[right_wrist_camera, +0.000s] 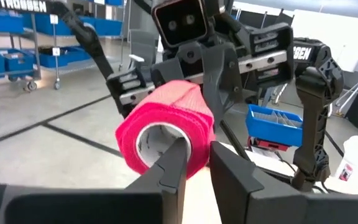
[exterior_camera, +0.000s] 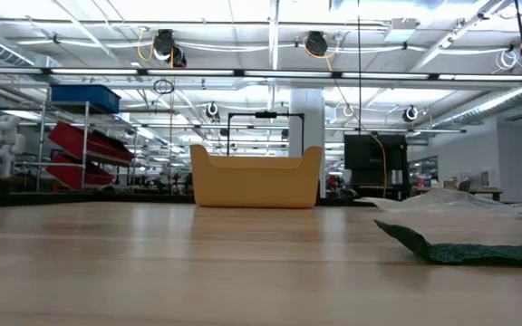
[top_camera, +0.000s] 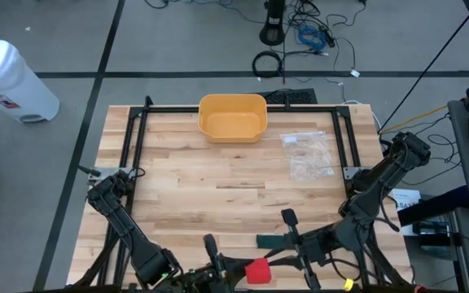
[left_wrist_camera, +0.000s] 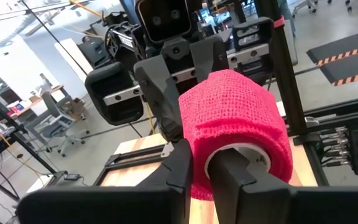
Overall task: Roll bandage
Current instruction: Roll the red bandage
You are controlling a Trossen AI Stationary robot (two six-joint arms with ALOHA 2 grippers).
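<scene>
A red bandage roll [top_camera: 257, 271] with a white core hangs above the table's near edge, between my two grippers, which face each other level. My left gripper [left_wrist_camera: 204, 177] is shut on the roll's [left_wrist_camera: 235, 118] end nearer to it. From the opposite side my right gripper [right_wrist_camera: 194, 165] is shut on the roll's [right_wrist_camera: 166, 118] other end. A dark green bandage strip [top_camera: 277, 241] lies flat on the table just beyond them, also in the low view [exterior_camera: 478, 249]. My left gripper has one finger [left_wrist_camera: 232, 180] inside the roll's hollow core and the other [left_wrist_camera: 178, 171] outside, pinching the roll's wall [left_wrist_camera: 197, 162] at its open end. It comes in level from the table's left. The roll is lifted clear, its axis level. My right gripper pinches the wall [right_wrist_camera: 197, 152] at the roll's other open end, one finger [right_wrist_camera: 171, 163] reaching into the core and one [right_wrist_camera: 232, 171] outside it. The fingers come in level from the table's right, along the roll's axis. The roll hangs clear of the table.
A yellow bin [top_camera: 233, 117] stands at the table's far edge, middle. A clear plastic bag [top_camera: 308, 153] lies right of it. A black frame [top_camera: 137, 138] runs along the far part of the table. Bare wood lies between the bin and the grippers.
</scene>
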